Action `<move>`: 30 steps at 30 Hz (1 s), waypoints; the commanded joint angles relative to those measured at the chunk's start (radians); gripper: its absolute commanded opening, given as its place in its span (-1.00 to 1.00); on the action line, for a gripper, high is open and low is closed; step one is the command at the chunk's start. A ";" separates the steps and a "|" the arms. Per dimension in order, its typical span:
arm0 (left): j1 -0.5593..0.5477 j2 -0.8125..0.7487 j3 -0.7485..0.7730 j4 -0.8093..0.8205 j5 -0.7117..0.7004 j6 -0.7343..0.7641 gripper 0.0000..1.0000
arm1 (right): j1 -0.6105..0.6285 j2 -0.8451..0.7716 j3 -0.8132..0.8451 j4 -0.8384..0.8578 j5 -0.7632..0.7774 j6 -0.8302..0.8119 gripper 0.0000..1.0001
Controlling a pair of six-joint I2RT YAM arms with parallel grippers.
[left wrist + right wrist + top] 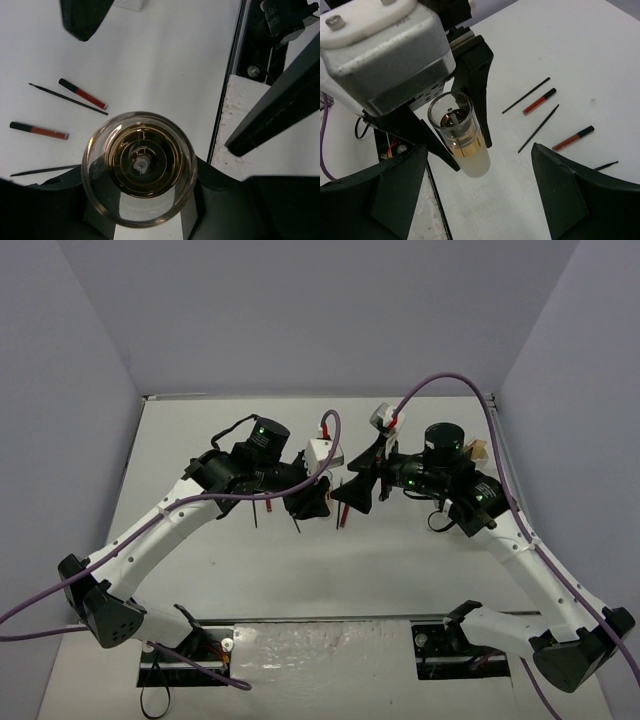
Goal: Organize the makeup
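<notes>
The left gripper (310, 503) pinches the beige bottle (462, 140) tight, up over the white table (580, 50). The right gripper (352, 495) has its jaws spread wide, close to the bottle. Red sticks (539, 101) and black sticks (538, 128) lie beside the bottle.

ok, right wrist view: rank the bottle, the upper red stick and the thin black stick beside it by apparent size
1. bottle: largest by far, though nearest the camera.
2. thin black stick: longer of the two sticks.
3. upper red stick: shorter but thicker, so 2 and 3 are close.
</notes>
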 commanded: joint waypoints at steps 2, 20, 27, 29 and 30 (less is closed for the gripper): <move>0.006 -0.046 0.048 0.011 0.084 0.068 -1.00 | 0.043 0.024 0.050 0.167 -0.003 -0.034 0.44; 0.015 -0.071 0.021 0.080 0.148 0.064 -1.00 | 0.112 0.046 0.003 0.253 -0.026 -0.009 0.02; 0.017 -0.091 0.007 0.115 0.174 0.049 -1.00 | 0.131 0.076 -0.004 0.282 -0.036 0.001 -0.05; 0.019 -0.095 0.007 0.120 0.187 0.047 -1.00 | 0.143 0.083 -0.004 0.282 -0.037 -0.001 -0.05; 0.021 -0.096 0.007 0.122 0.195 0.046 -1.00 | 0.148 0.086 -0.005 0.282 -0.036 -0.002 -0.05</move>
